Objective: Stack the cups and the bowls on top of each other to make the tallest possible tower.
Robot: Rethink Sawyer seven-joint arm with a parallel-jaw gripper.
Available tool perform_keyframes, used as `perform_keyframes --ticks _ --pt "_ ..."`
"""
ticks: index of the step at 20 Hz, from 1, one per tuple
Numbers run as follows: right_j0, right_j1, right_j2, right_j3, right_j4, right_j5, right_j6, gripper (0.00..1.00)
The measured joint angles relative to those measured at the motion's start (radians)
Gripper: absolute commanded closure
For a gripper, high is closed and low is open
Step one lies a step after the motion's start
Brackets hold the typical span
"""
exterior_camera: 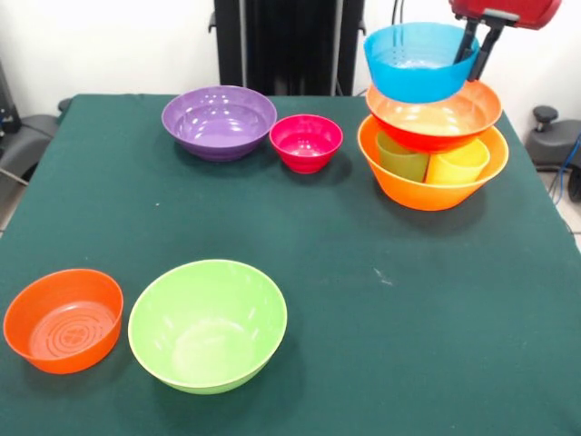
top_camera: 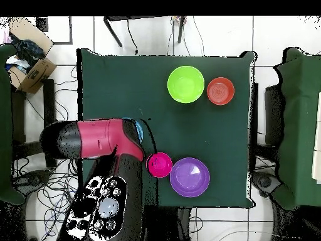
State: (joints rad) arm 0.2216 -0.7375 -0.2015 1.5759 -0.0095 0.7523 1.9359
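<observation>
My gripper (exterior_camera: 469, 65) hangs at the far right, shut on the right rim of the small blue bowl (exterior_camera: 413, 59), one finger inside and one outside. The blue bowl tilts slightly, low over or just touching the wide red-orange bowl (exterior_camera: 436, 113). That bowl rests on a green cup (exterior_camera: 402, 156) and a yellow cup (exterior_camera: 458, 162), which stand inside the big orange bowl (exterior_camera: 431, 186). The purple cup is out of view. In the overhead view my red arm (top_camera: 103, 139) covers this stack; only a sliver of the blue bowl (top_camera: 140, 129) shows.
A purple bowl (exterior_camera: 219, 120) (top_camera: 189, 177) and a small pink bowl (exterior_camera: 306, 141) (top_camera: 159, 164) sit side by side left of the stack. A big lime green bowl (exterior_camera: 208, 322) (top_camera: 185, 83) and a small orange bowl (exterior_camera: 64, 318) (top_camera: 220, 90) sit at the opposite table edge.
</observation>
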Motion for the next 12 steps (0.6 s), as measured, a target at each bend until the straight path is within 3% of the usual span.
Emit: perform_keyframes --ticks 12 --pt "0.082 0.033 -0.022 0.035 0.0 -0.081 0.0 1.0"
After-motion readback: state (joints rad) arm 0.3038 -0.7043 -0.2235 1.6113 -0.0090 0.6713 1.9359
